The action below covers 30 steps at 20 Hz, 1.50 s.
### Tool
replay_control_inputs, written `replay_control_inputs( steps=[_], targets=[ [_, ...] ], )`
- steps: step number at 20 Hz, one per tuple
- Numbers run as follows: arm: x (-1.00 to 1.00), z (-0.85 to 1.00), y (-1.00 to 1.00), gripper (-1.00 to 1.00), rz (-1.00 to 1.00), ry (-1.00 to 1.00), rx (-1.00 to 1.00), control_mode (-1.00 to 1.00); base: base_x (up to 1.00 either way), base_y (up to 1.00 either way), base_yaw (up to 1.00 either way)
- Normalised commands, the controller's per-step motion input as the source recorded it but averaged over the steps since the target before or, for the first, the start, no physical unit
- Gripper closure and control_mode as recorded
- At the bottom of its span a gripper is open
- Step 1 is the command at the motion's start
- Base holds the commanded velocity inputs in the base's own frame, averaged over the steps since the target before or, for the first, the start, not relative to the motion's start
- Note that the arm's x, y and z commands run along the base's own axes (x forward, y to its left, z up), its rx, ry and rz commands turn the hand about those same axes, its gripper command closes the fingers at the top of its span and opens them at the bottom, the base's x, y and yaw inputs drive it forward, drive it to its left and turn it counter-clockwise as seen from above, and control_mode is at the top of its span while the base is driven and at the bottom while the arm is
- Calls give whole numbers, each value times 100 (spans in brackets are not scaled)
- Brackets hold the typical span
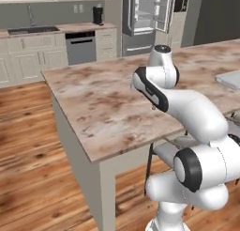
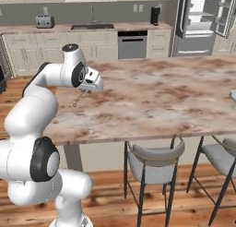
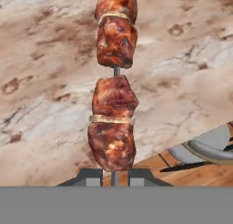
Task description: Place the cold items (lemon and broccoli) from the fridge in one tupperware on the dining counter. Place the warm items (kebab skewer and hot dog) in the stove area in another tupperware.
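Observation:
My gripper [image 3: 115,175] is shut on the thin stick of the kebab skewer [image 3: 113,123], whose browned meat chunks stretch away from the finger tips. The skewer hangs over the beige marble dining counter [image 3: 45,59], near its edge. From the right base view, the gripper [image 2: 87,89] hovers above the counter's left end [image 2: 161,97], with the skewer [image 2: 77,99] as a thin sliver below it. A light grey tupperware tray [image 1: 229,79] lies at the counter's right side. Against the back wall, the grey fridge [image 1: 150,14] has its doors open.
Grey-seated stools [image 2: 154,161] stand under the counter's near side, and one seat [image 3: 214,145] is seen past the counter edge. White cabinets, a sink, a dishwasher [image 1: 80,47], a toaster [image 2: 44,21] and a coffee machine [image 1: 97,14] line the back wall.

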Motion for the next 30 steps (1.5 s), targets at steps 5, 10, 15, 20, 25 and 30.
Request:
replay_control_inputs(
  steps=[5, 10, 15, 20, 25, 30],
  targets=[
    [0, 0, 0, 100, 0, 0, 0, 100, 5, -100, 0],
    [0, 0, 0, 100, 0, 0, 0, 100, 13, -100, 0],
    [0, 0, 0, 100, 0, 0, 0, 100, 21, -100, 0],
    [0, 0, 0, 100, 0, 0, 0, 100, 26, -100, 0],
    [0, 0, 0, 100, 0, 0, 0, 100, 34, -100, 0],
    [0, 0, 0, 100, 0, 0, 0, 100, 38, -100, 1]
  ],
)
